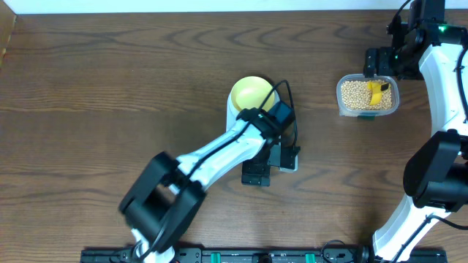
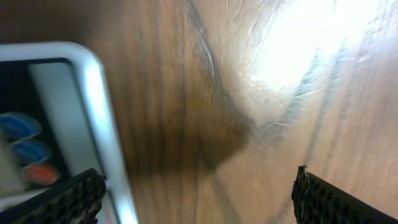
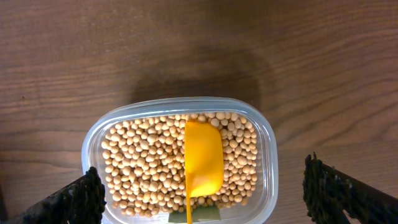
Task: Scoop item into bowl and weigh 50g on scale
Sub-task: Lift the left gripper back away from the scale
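Many beige beans (image 3: 143,162) fill a clear tub (image 3: 87,152), a yellow scoop (image 3: 204,158) lying on them, at three o'clock from the pale bowl (image 1: 250,93) on the scale (image 2: 93,93); the right gripper (image 3: 202,180) over the tub and the left gripper (image 2: 198,180) beside the scale both stand spread wide.

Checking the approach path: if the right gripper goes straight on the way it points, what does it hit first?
Likely the yellow scoop lying on the beans in the clear tub, centred ahead of the open right gripper; depth is hard to judge.
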Robot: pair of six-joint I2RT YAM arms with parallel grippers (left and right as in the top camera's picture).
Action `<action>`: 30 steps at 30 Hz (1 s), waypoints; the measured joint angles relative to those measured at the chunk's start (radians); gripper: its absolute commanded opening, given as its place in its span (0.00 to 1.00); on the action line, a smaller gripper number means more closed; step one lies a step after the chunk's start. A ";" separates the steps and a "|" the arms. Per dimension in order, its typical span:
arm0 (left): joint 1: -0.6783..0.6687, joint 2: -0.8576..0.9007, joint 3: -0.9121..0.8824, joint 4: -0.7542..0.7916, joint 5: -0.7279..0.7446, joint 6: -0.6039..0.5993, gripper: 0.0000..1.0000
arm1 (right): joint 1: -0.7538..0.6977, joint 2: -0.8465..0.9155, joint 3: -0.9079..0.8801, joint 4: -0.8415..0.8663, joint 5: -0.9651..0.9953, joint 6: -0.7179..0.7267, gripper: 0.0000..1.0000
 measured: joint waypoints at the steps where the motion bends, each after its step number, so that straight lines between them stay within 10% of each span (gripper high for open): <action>1: 0.001 -0.027 0.000 0.000 0.004 -0.010 0.98 | 0.000 0.000 0.000 0.000 0.000 0.000 0.99; 14: 0.201 -0.388 0.000 0.107 0.027 -0.298 0.98 | 0.000 0.000 0.000 0.000 0.000 0.000 0.99; 30: 0.428 -0.404 -0.009 -0.007 0.027 -0.491 0.98 | 0.000 0.000 0.000 0.000 0.000 0.000 0.99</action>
